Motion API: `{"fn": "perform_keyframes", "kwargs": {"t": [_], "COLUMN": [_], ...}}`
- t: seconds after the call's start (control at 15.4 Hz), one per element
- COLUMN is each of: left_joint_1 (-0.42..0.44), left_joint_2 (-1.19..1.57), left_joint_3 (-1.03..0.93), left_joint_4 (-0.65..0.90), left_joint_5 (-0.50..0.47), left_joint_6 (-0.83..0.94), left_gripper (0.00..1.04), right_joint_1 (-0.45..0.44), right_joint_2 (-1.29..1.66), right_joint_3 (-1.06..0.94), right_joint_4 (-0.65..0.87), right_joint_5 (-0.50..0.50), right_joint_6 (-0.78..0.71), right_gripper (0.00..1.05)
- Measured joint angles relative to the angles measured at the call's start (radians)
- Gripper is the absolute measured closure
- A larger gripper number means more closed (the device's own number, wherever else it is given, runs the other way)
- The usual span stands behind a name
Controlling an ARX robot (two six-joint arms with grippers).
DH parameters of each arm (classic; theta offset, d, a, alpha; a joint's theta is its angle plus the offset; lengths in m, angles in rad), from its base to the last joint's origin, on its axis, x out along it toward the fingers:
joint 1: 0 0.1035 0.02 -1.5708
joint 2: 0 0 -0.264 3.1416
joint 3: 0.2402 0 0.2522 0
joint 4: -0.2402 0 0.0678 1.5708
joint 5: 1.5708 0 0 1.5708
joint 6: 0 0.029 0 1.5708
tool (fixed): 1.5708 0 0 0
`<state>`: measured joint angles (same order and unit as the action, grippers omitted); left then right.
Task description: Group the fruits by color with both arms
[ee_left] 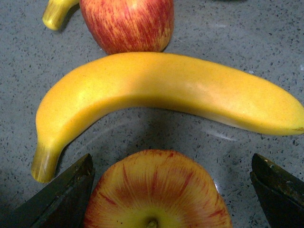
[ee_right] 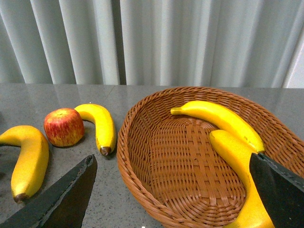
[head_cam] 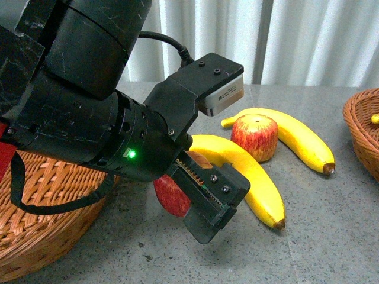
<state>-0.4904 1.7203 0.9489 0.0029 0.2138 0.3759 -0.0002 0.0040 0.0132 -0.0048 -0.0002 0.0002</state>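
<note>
1. Two apples and two bananas lie on the grey surface (head_cam: 331,236), between the left basket (head_cam: 47,236) and the right basket (head_cam: 361,130).
2. The left pincer (ee_left: 169,194) is wide open, with one jaw on each side of the near apple (head_cam: 170,195).
3. This apple sits in the middle of the gap, stem up. One jaw is right beside its skin and the other stands a little way off, so nothing squeezes it.
4. The near banana (head_cam: 249,177) lies just past the jaw tips and curves around that apple.
5. The far apple (head_cam: 254,136) stands just behind this banana, and the far banana (head_cam: 296,139) curls behind it.
6. The right pincer (ee_right: 171,194) is wide open too and holds nothing. It points at the right basket, where two more bananas (ee_right: 218,118) lie side by side.
</note>
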Motion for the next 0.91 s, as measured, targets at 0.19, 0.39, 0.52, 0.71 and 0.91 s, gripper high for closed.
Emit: {"fn": "perform_keyframes", "kwargs": {"t": [0.19,0.39,0.52,0.71,0.91], "left_joint_1": [0.001,0.001,0.001,-0.004,-0.009], "left_joint_2": [0.002,0.003,0.003,0.003,0.003], "left_joint_3": [0.000,0.001,0.001,0.003,0.019], "left_joint_4": [-0.005,-0.011,-0.008,-0.004,-0.003], "left_joint_5": [-0.004,-0.004,-0.005,-0.004,-0.006], "left_joint_6": [0.008,0.023,0.026,0.025,0.024], "left_gripper": [0.07,0.07,0.15,0.37,0.39], "right_joint_1": [0.000,0.000,0.000,0.000,0.000], "right_joint_2": [0.000,0.000,0.000,0.000,0.000], "right_joint_3": [0.000,0.000,0.000,0.000,0.000], "right_joint_4": [0.000,0.000,0.000,0.000,0.000], "right_joint_5": [0.000,0.000,0.000,0.000,0.000], "right_joint_6": [0.000,0.000,0.000,0.000,0.000], "right_gripper": [0.07,0.07,0.07,0.07,0.07]}}
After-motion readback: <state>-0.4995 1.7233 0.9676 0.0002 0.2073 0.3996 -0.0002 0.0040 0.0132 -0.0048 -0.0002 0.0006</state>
